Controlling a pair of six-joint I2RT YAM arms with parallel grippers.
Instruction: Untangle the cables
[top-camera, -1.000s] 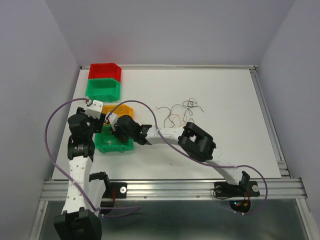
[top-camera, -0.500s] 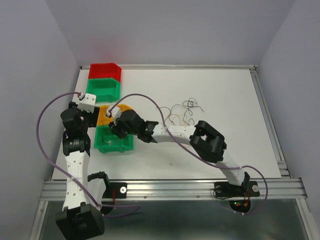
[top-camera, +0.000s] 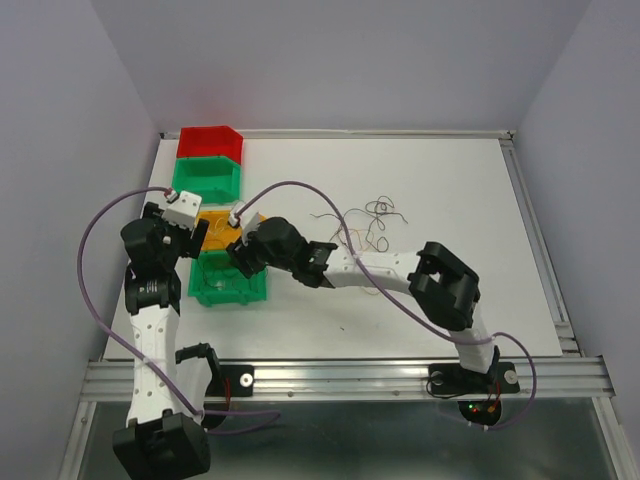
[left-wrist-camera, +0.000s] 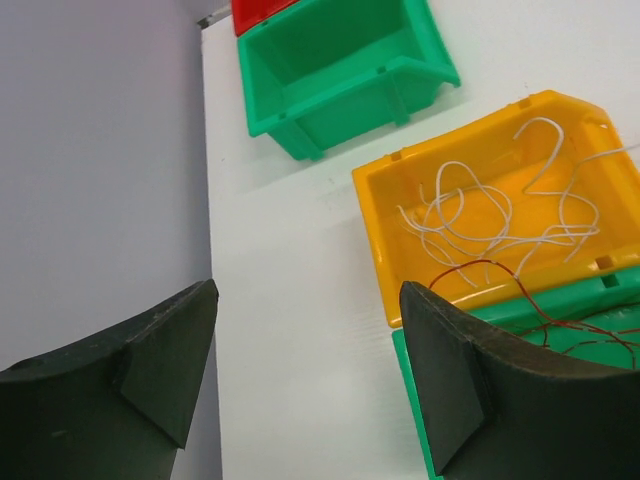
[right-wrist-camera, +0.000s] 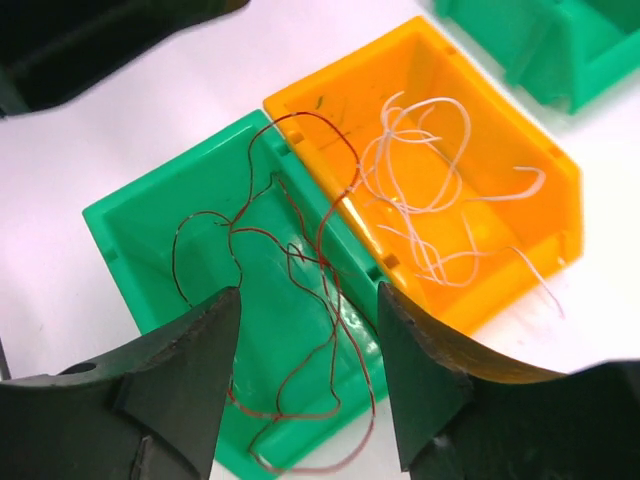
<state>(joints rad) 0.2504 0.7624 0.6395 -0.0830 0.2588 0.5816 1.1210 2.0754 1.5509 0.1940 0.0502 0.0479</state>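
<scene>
Top view first: a bunch of loose cables (top-camera: 378, 210) sits on the white tabletop (top-camera: 450, 180) right of the middle. They're hair-thin curly strands, spread mostly left to right, with colours too faint to call from up here. Four bins line up on the left: red bin (top-camera: 210, 142) at the back, then far green bin (top-camera: 207, 178), orange bin (top-camera: 215, 228) and near green bin (top-camera: 225, 290). The left tool (top-camera: 192, 232) hangs at the orange bin's left edge, and the right tool (top-camera: 238, 258) reaches across over the near green bin. Left wrist view: the left tool (left-wrist-camera: 305, 390) has its jaws wide apart with nothing between them. The whitish cables (left-wrist-camera: 480, 215) lie in the orange bin (left-wrist-camera: 375, 240), sprawled side to side in loose loops, one hooked strand standing up toward the far wall. The red cables (left-wrist-camera: 560, 310) show at the lower right in the near green bin (left-wrist-camera: 415, 420), with one loop climbing the orange wall. Right wrist view: the right tool (right-wrist-camera: 305, 380) is also spread apart, gripping nothing. Below it the red cables (right-wrist-camera: 290, 290) lie in the near green bin (right-wrist-camera: 120, 215), a thin wiry tangle running roughly top to bottom of the picture, its top loop over the orange bin (right-wrist-camera: 530, 150) rim. The whitish cables (right-wrist-camera: 430, 200) curl along that bin's length.
</scene>
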